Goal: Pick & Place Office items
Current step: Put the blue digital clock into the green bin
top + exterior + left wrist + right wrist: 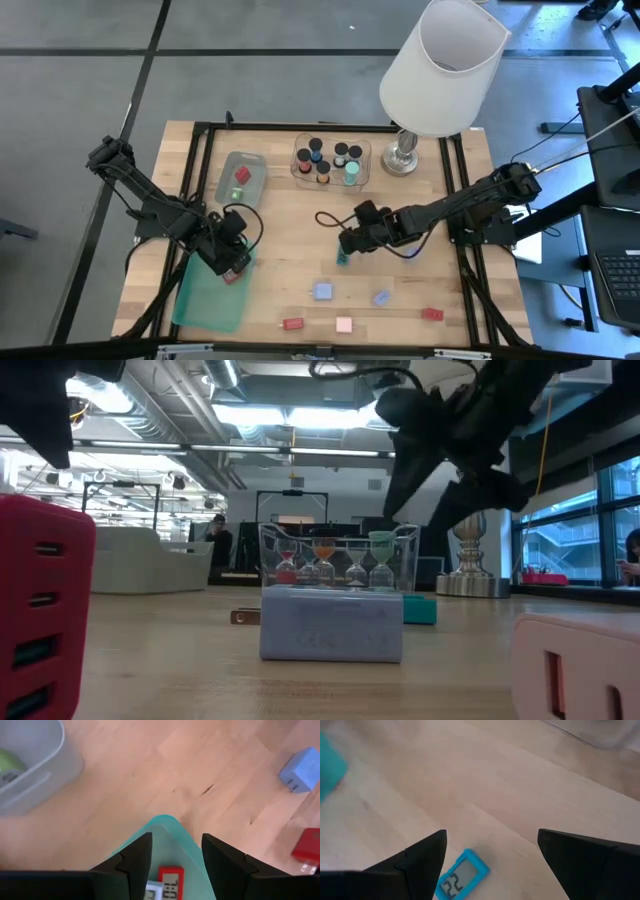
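My left gripper (pixel 172 862) is open over the far right corner of the flat green lid (pixel 205 300). A small red timer (pixel 169 881) lies on the lid between its fingers. My right gripper (pixel 490 855) is wide open low over the table's middle (pixel 350 243), above a small blue timer (pixel 460 880) lying flat on the wood. A teal block (pixel 327 765) lies beside it and also shows in the high view (pixel 342 258). A blue block (pixel 322 291), a blue clip (pixel 381 297), two red pieces (pixel 292 324) (pixel 432 314) and a pink block (pixel 344 324) lie near the front edge.
A clear tray (pixel 330 178) at the far middle holds several hourglasses with coloured sand. A second clear tray (pixel 228 185) to its left holds a red and a green piece. The white-shaded lamp (pixel 445 65) stands at the far right. A black frame rims the table.
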